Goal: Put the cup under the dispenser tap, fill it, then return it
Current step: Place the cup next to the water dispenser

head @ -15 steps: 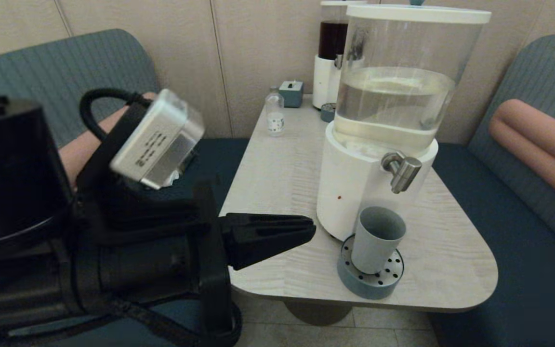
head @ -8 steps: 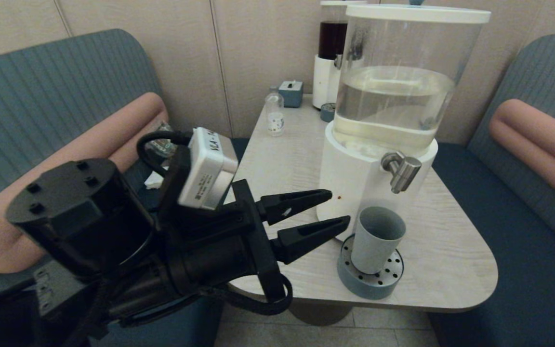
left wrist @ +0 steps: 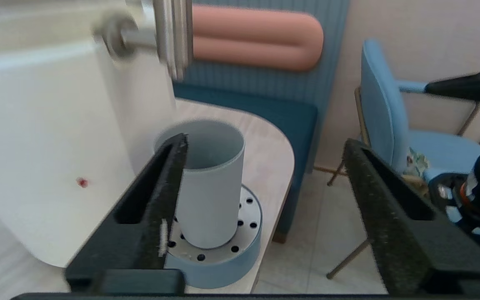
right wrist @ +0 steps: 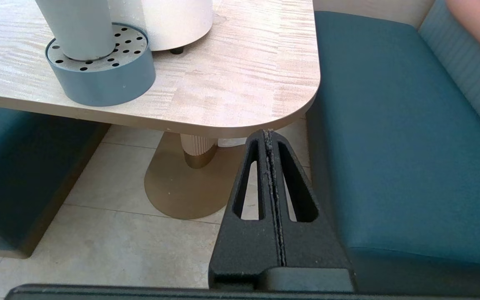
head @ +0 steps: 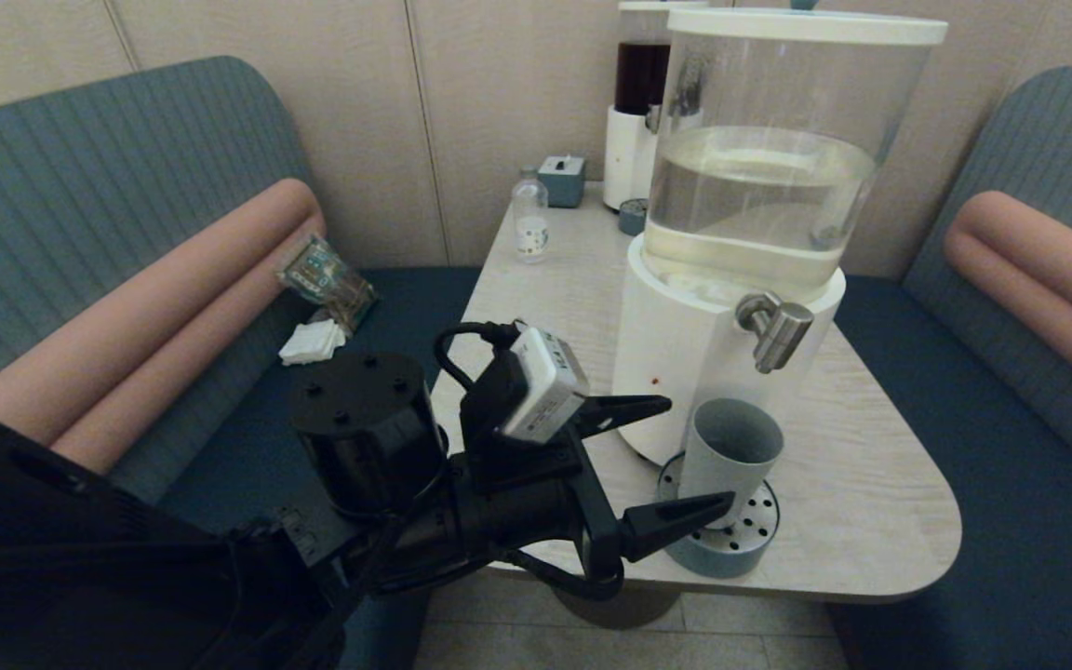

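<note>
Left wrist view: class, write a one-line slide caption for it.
Open left gripper approaches the grey-blue cup standing on the perforated tray beneath the dispenser tap.

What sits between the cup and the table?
A round grey-blue tray with a perforated steel top; the cup stands on it, clearest in the left wrist view.

My right gripper [right wrist: 270,137] never appears in the head view; only my wrist cameras show it. In my right wrist view the cup [right wrist: 79,29] and the big dispenser's white base [right wrist: 177,21] are cut off at the top edge. In my left wrist view the dispenser tap [left wrist: 173,37] is blurred and runs off the top, and my near-side finger [left wrist: 148,216] covers part of the cup's wall. In the head view I cannot read the far bottle's label [head: 530,236].
</note>
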Tool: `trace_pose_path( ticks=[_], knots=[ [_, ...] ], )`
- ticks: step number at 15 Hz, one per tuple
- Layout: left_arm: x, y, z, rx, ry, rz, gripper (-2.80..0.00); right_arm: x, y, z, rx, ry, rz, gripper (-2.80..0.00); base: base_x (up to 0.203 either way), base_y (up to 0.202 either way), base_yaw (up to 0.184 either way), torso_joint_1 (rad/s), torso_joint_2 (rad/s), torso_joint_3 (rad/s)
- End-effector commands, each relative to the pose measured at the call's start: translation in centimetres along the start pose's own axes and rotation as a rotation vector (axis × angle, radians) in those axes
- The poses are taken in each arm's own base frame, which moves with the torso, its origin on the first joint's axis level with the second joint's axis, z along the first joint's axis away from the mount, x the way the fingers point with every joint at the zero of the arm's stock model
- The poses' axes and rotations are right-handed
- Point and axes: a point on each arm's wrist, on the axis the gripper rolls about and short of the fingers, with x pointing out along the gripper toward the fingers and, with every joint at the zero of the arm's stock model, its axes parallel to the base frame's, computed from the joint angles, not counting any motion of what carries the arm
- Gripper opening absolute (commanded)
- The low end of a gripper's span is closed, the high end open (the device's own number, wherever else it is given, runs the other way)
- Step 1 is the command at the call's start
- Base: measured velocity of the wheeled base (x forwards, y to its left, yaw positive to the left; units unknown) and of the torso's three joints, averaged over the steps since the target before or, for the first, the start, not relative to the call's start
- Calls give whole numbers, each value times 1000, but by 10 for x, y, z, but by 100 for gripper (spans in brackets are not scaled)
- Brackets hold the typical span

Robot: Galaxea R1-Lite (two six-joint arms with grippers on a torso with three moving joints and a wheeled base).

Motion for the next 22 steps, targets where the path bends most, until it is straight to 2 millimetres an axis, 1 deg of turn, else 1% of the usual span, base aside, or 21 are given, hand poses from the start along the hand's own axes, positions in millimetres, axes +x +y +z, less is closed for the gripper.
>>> trace_pose_path(
  ticks=[1,6,8,11,14,16,18,22],
  knots=[
    [15,6,-28,-27,48,-9,0,0,0,0,0,2,0,-280,0,0,0,0,0,0],
    [37,18,-51,-28,49,-40,0,0,0,0,0,1,0,-280,0,0,0,0,0,0],
    [41,25,-59,-28,51,-30,0,0,0,0,0,1,0,-280,0,0,0,0,0,0],
    [38,40,-63,-21,50,8,0,0,0,0,0,1,0,-280,0,0,0,0,0,0],
    [33,49,-62,-17,47,33,0,0,0,0,0,2,0,-280,0,0,0,0,0,0],
    [33,51,-63,-17,49,37,0,0,0,0,0,1,0,-280,0,0,0,0,0,0],
    [36,52,-70,-22,55,33,0,0,0,0,0,1,0,-280,0,0,0,0,0,0],
    [41,53,-77,-27,60,22,0,0,0,0,0,2,0,-280,0,0,0,0,0,0]
  ],
)
